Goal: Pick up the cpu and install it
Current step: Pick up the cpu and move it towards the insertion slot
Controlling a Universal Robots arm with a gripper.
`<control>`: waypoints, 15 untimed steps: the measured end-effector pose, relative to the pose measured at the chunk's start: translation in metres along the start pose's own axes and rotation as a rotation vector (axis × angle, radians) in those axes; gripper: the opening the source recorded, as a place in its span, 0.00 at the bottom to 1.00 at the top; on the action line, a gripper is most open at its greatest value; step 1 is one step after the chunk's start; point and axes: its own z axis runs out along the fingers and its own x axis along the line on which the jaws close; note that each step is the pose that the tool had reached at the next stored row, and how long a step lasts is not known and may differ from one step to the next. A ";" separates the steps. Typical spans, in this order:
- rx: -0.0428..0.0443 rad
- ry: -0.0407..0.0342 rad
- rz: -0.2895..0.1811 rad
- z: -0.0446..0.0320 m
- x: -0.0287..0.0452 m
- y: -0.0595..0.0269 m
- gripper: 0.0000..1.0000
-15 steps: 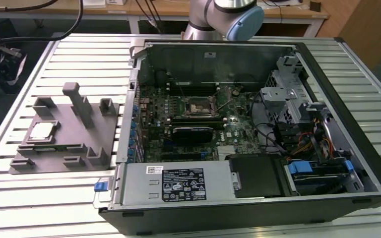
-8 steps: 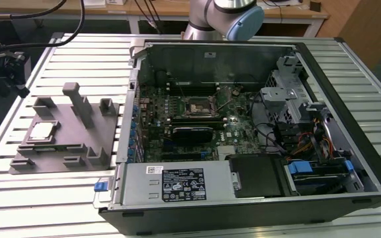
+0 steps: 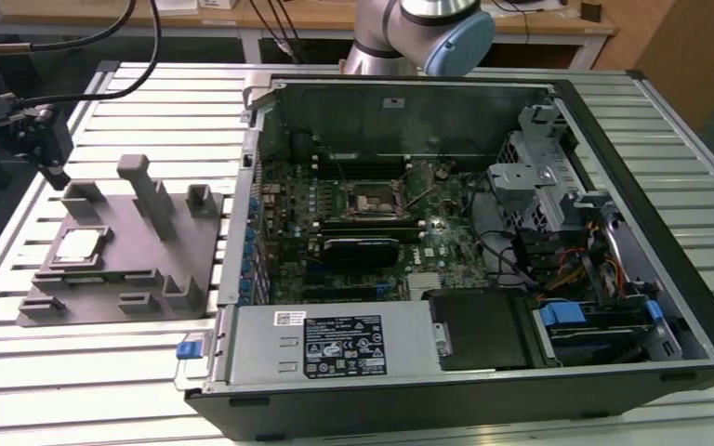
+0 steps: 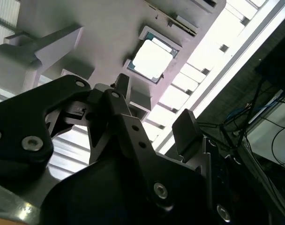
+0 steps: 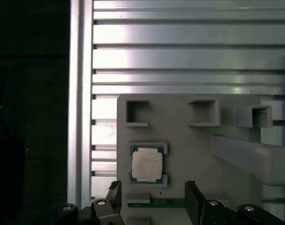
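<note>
The gripper (image 5: 152, 190) hangs open and empty near the cpu (image 5: 146, 164). If it closes crooked, the cpu could slip and fall.

Robot arm (image 3: 422, 28) cut off at the exterior view's top edge. Gripper (image 5: 152, 187) partly cropped in the first wrist view. Label (image 3: 345, 346) print too small to read.

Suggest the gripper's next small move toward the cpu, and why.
Likely lower the gripper while centring it over the cpu. In both wrist views its open fingers hold nothing and the chip lies flat in the grey fixture, not yet between them; the exterior view shows the gripper above that fixture.
</note>
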 end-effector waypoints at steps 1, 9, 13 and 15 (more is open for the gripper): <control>0.0001 0.0000 0.000 0.0018 0.0000 -0.0001 0.65; 0.0001 0.0001 -0.001 0.0139 -0.0001 -0.0005 0.65; 0.0001 0.0001 -0.001 0.0202 -0.0002 -0.0008 0.65; 0.0001 0.0001 -0.001 0.0233 -0.0002 -0.0009 0.65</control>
